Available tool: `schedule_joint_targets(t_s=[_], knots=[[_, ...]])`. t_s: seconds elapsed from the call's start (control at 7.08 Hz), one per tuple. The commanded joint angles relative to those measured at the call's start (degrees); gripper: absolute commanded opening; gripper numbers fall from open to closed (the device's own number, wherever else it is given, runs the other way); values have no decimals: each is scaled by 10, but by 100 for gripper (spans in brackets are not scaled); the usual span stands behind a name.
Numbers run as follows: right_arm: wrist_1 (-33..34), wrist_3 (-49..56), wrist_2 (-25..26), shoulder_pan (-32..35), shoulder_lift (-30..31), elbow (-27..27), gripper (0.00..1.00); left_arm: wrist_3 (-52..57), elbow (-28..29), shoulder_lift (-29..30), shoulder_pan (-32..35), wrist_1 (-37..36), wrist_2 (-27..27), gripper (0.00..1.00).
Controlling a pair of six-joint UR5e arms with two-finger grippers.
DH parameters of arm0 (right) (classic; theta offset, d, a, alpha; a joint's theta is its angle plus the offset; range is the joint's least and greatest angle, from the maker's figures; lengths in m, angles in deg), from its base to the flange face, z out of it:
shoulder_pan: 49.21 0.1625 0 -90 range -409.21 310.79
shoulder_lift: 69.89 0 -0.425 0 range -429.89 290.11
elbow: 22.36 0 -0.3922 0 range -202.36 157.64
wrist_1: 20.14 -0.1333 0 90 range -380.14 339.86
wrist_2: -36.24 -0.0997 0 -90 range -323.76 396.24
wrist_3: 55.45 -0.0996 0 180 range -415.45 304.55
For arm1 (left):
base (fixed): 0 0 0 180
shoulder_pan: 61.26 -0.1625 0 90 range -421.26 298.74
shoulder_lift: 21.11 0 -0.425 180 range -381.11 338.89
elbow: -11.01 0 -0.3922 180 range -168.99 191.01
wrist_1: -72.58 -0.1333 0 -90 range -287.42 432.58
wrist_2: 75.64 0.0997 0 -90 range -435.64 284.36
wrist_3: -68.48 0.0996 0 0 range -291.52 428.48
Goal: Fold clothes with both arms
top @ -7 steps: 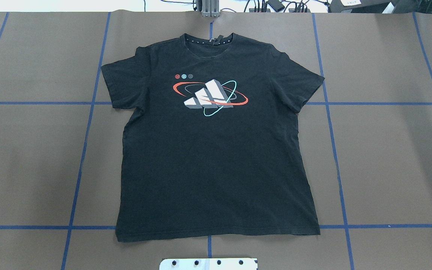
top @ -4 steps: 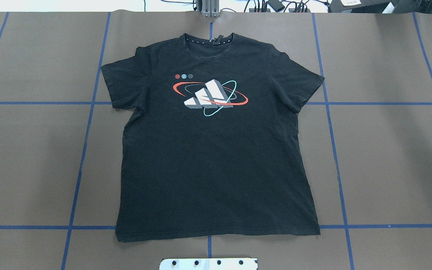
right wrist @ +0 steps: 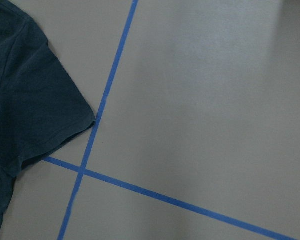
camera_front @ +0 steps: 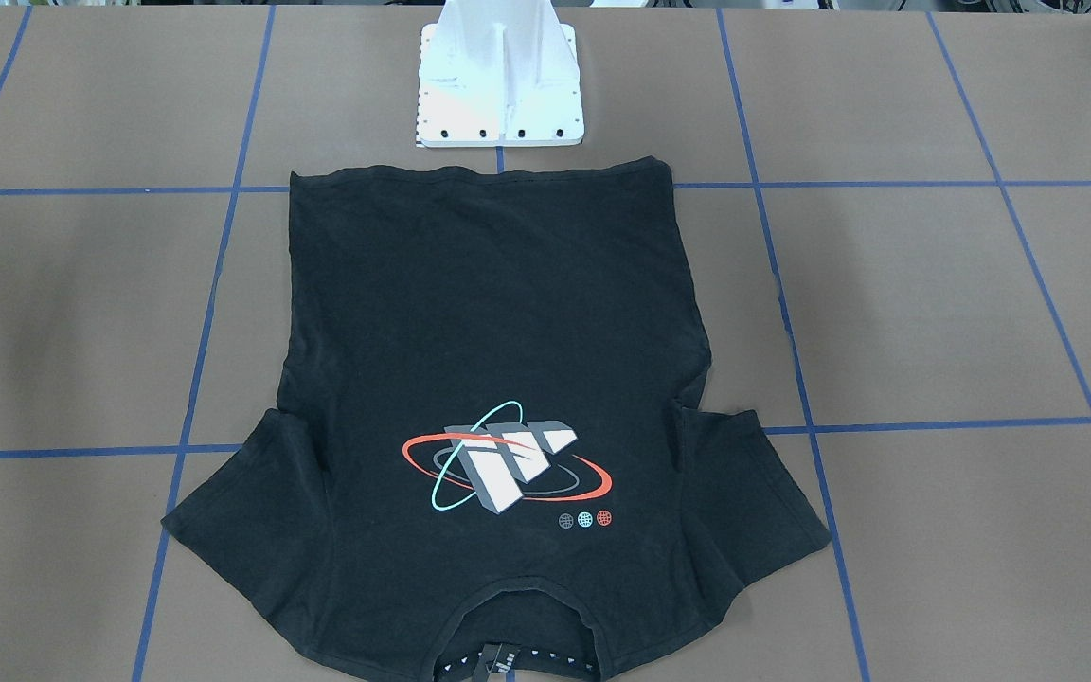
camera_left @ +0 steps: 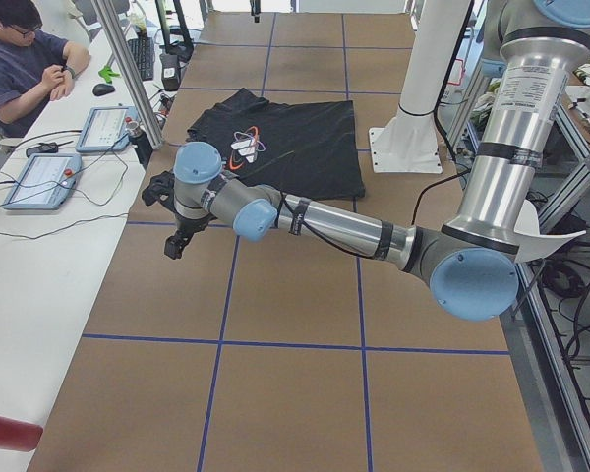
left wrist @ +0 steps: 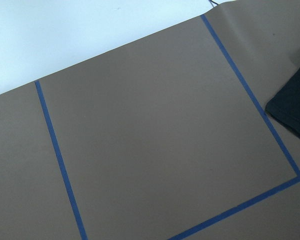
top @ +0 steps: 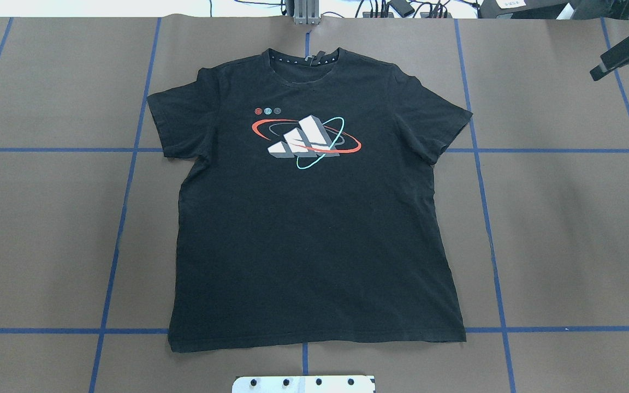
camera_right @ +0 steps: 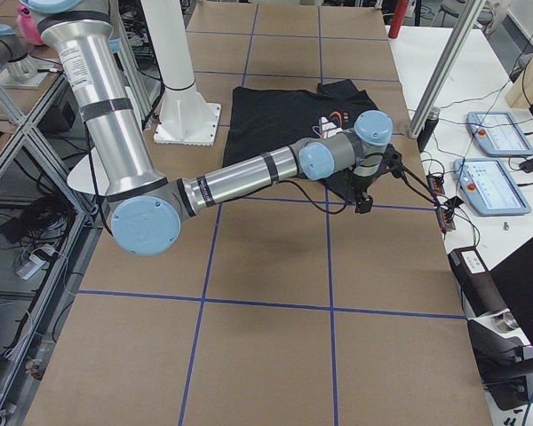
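Note:
The black T-shirt (top: 314,218) lies flat on the brown table with its logo (top: 306,141) facing up, collar at the far edge. It also shows as the T-shirt (camera_front: 498,398). My right gripper (top: 615,63) pokes in at the overhead view's top right, well clear of the right sleeve (top: 445,123); whether it is open or shut does not show. The right wrist view looks down on that sleeve (right wrist: 30,100). My left gripper (camera_left: 174,239) hovers beyond the other sleeve (left wrist: 295,110), wide open.
The white pedestal base (camera_front: 500,85) stands right behind the shirt's hem. Blue tape lines (top: 123,218) grid the brown table cover. A person (camera_left: 20,59) sits at a white side desk with control tablets (camera_left: 41,180); more tablets (camera_right: 493,133) lie at the other end.
My right gripper has come into the overhead view at the top right corner. The T-shirt has not moved.

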Motion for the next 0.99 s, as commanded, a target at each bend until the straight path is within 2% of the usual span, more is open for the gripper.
schedule_joint_targets(t_s=[0.0, 0.14, 0.28, 0.42, 0.57, 0.71, 0.85], knots=[[-115, -78, 5, -48, -39, 86, 99, -131, 66, 2, -34, 145, 2, 100], [-160, -123, 38, -61, -54, 99, 99, -227, 104, 9, -60, 225, 4, 100], [-196, -148, 66, -88, -60, 114, 99, -281, 123, 26, -91, 250, 12, 100], [-234, -177, 94, -112, -75, 139, 98, -303, 119, 31, -96, 251, 39, 100], [-291, -203, 126, -143, -89, 176, 98, -303, 120, 31, -96, 252, 39, 100], [-344, -220, 131, -161, -101, 211, 97, -304, 120, 35, -96, 252, 40, 100], [-358, -220, 153, -173, -101, 220, 95, -304, 121, 35, -96, 252, 40, 100]])
